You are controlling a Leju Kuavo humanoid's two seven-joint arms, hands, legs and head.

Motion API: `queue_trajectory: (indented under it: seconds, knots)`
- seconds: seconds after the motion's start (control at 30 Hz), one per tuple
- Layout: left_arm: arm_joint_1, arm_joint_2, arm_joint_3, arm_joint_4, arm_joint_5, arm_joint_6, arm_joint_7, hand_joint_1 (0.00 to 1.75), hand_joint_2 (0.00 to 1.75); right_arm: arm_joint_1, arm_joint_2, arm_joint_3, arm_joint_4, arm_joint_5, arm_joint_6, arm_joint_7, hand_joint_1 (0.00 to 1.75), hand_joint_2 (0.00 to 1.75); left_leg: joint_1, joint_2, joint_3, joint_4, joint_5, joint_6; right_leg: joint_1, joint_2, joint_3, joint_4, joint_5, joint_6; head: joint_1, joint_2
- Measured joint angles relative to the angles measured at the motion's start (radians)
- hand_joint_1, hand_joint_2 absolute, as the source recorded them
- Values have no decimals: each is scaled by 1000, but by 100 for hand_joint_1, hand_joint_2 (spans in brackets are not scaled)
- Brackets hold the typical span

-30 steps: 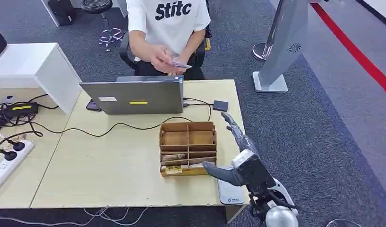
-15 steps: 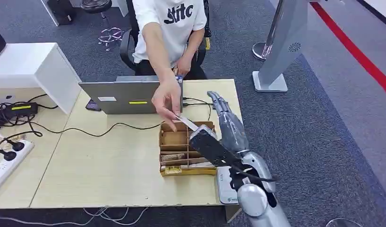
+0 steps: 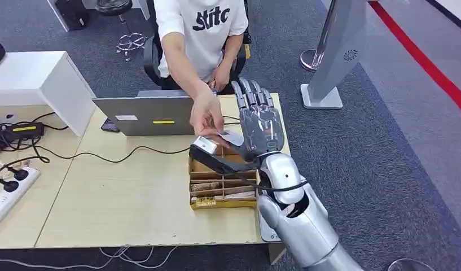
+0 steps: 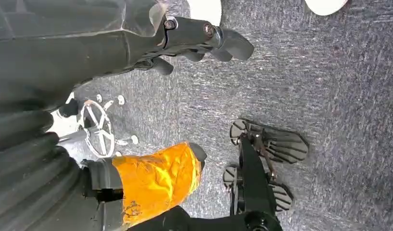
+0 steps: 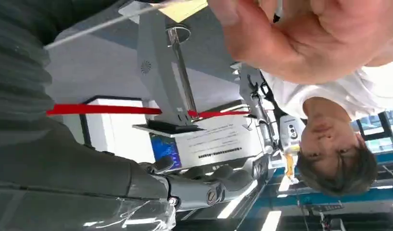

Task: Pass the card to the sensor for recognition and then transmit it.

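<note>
1. Nearest you, the right hand (image 3: 256, 132) is raised above the table's (image 3: 132, 197) right side, fingers (image 3: 247, 93) spread and pointing away, thumb (image 3: 208, 158) stuck out to the left. I judge it is not gripping yet.
2. The card (image 3: 231, 137) lies against that palm, just above the thumb, and the person's hand (image 3: 208, 118) is pinching its left end (so the person is the one holding it for now).
3. Below the hand sits the box (image 3: 222, 180) with its dividers, and near the table's front right corner a flat white device (image 3: 267, 226), mostly hidden by the arm; I take it to be the sensor, but can't be sure.
4. Further back stand the laptop (image 3: 154, 116) and, behind it, the seated person.
5. The left hand (image 4: 151, 178) hangs over carpet; whether it is spread or curled I cannot tell.
6. Step in hand, as I read it: taking the card from the person. Your next move calls for closing thumb and fingers on the card, then waiting until the person lets go before you carry it to the sensor.
</note>
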Motion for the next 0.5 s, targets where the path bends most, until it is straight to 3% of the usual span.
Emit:
queue_trajectory:
  seconds: [0.03,0.5]
  knots:
    - [-1,-2,0,0,0,0,0,0,175,-2,-1,0,11,2,-1,0,175,175,0,0,0,0,0,0,0,0,0,0,0,0,0,0]
    - [-5,-10,0,0,-9,6,4,0,175,15,-11,-8,72,-18,0,-29,175,175,0,0,-2,0,1,0,0,0,-3,1,1,-1,0,0]
